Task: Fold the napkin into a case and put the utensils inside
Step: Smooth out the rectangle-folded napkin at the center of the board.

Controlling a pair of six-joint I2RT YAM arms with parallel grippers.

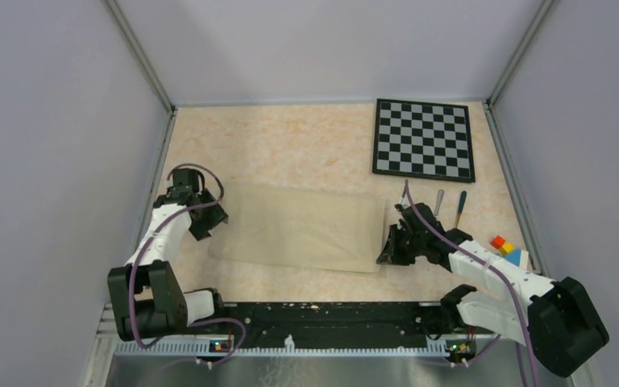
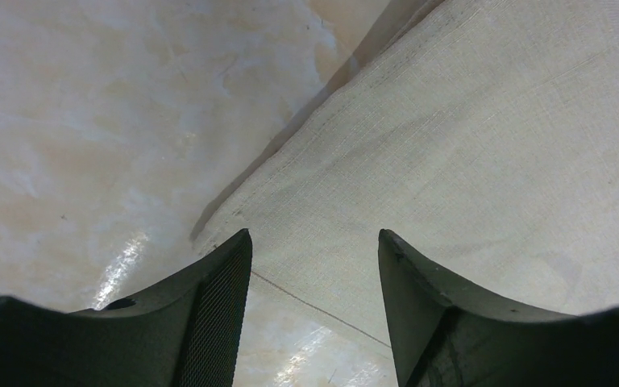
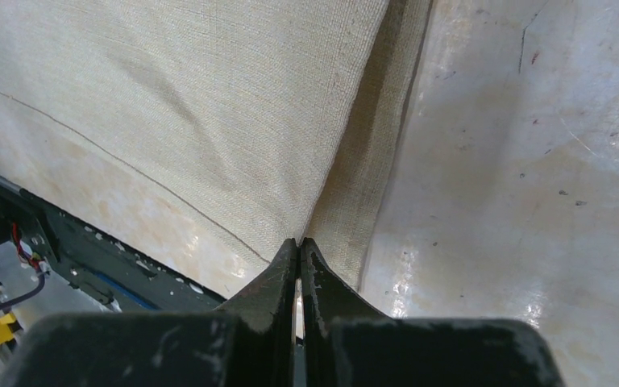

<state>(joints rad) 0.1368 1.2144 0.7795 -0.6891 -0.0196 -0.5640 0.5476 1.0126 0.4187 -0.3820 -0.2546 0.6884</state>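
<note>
The beige napkin [image 1: 302, 226] lies folded into a wide flat rectangle in the middle of the table. My left gripper [image 1: 209, 219] is at its left end, open. In the left wrist view that gripper [image 2: 314, 242] straddles the near-left corner of the napkin [image 2: 467, 145] without gripping it. My right gripper [image 1: 386, 255] is at the napkin's right end, near the front corner. Its jaws [image 3: 299, 240] are shut, and a raised crease of the napkin [image 3: 209, 105] runs right into the tips. A thin silver tool [image 1: 439, 201] and a dark-handled one [image 1: 460, 208] lie behind the right arm, partly hidden.
A black-and-white checkered board [image 1: 424, 139] lies at the back right. Small coloured blocks [image 1: 504, 247] sit by the right arm near the right wall. The black base rail [image 1: 322, 316] runs along the near edge. Grey walls close in the table on three sides.
</note>
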